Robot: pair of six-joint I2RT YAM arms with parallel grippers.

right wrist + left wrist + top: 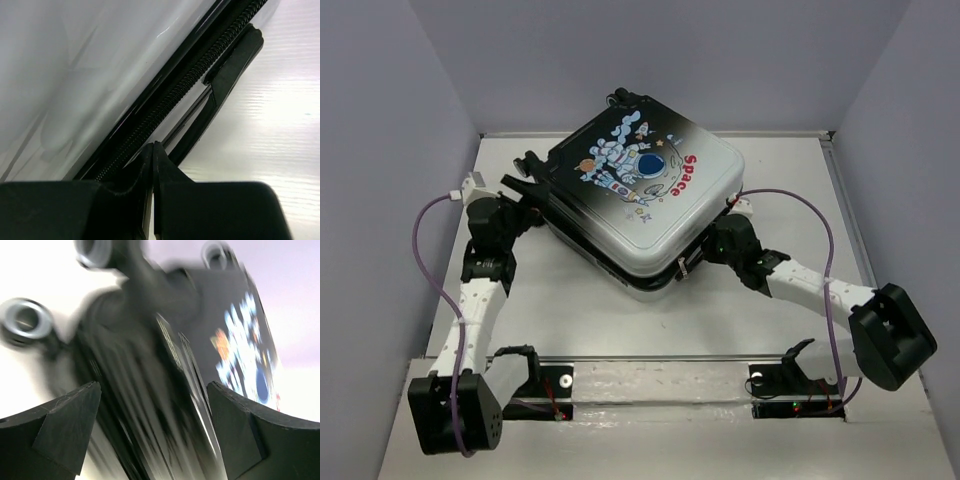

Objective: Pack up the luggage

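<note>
The luggage [650, 190] lies flat and closed on the table, astronaut and red "Space" print facing up. My left gripper [525, 195] is at its left end beside the black wheels [532, 160]. In the blurred left wrist view it [152, 387] stands open, with the luggage edge [240, 330] and a wheel [27, 322] just beyond the fingers. My right gripper [692, 258] is at the near right side of the case. In the right wrist view it [153, 145] is shut, tips against the zipper seam [190, 85] under the white shell [75, 65]. Nothing shows between the pads.
The white table [570, 310] is boxed in by grey walls at the left, back and right. Purple cables [425, 235] loop out from both arms. A black tab [235, 60] sticks out along the seam past my right fingertips. The arm bases sit on the front rail [660, 385].
</note>
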